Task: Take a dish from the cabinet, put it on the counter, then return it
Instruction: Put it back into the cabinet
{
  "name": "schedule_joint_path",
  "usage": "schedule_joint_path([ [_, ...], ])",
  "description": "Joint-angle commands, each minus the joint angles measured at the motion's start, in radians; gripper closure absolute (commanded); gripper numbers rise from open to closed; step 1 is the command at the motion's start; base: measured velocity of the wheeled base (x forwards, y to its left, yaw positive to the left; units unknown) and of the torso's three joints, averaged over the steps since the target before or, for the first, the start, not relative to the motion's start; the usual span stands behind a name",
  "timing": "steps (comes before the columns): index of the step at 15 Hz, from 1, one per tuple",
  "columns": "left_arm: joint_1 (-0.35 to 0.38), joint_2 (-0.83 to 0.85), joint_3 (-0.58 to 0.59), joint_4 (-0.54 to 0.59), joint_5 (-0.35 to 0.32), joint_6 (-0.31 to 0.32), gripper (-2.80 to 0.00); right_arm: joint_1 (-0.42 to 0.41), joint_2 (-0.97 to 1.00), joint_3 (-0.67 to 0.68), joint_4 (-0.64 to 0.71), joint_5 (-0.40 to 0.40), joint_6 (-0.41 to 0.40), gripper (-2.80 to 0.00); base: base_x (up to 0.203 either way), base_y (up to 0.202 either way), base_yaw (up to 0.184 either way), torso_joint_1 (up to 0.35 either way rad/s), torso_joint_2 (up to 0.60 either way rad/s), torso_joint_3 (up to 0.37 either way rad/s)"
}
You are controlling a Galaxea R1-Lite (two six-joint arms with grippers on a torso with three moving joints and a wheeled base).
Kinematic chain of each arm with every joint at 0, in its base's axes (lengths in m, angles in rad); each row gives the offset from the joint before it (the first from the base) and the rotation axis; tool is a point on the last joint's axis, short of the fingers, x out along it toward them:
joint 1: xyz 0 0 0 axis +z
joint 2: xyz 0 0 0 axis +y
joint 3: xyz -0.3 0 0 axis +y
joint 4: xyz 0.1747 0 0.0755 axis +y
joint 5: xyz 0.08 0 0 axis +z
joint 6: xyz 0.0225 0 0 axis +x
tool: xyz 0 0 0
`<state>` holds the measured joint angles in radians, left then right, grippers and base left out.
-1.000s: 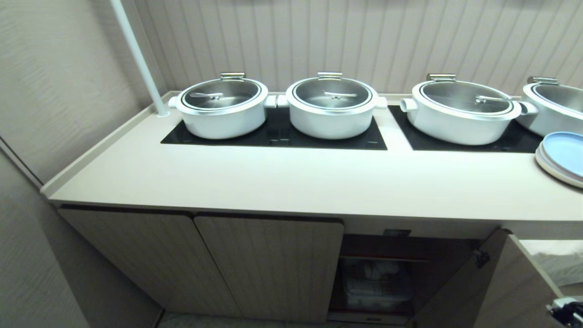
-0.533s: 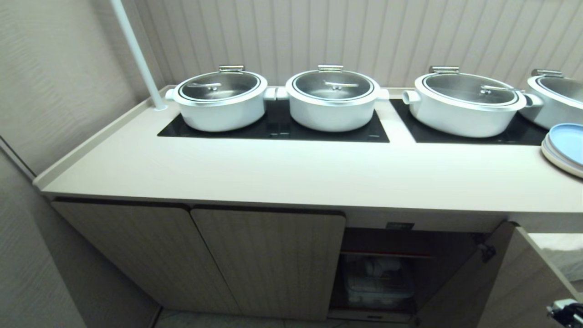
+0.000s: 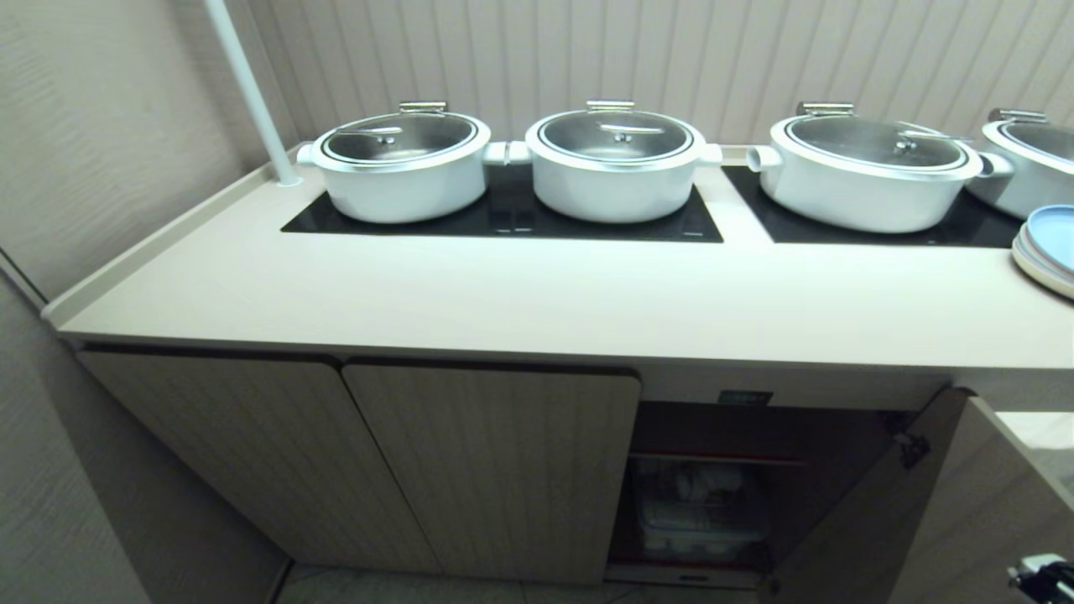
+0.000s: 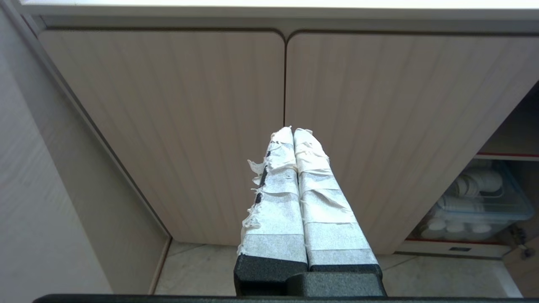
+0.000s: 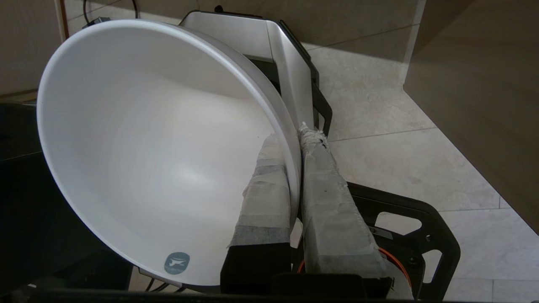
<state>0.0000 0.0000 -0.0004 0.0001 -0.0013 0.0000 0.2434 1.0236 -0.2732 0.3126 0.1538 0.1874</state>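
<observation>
Head view: worktop sits higher than a second ago, the camera having sunk toward the open cabinet; right hand pinches the bowl rim, frame left; left hand closed, empty.

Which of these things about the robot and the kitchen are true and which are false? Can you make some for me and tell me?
1. The right end effector pinches the rim of the white bowl. True.
2. The bowl is full of soup. False: it is empty inside.
3. All the cabinet doors are closed. False: the door on the right stands open, showing a clear bin of white dishes.
4. Every white pot on the counter has its lid on. True.
5. The left end effector holds a cup. False: it is shut on nothing, pointing at the closed doors.
</observation>
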Motion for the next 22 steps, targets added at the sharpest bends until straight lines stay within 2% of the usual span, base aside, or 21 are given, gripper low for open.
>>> schedule_joint_path([
  [1,0.0,0.0,0.0,0.0,0.0,0.0,0.0,0.0,0.0,0.0,0.002,0.001,0.001,0.0,0.0,0.0,0.0,-0.163,0.36,0.188],
  [22,0.0,0.0,0.0,0.0,0.0,0.0,0.0,-0.009,-0.002,0.006,0.0,0.001,0.001,0.0,0.0,0.0,0.0,-0.211,0.5,0.285],
])
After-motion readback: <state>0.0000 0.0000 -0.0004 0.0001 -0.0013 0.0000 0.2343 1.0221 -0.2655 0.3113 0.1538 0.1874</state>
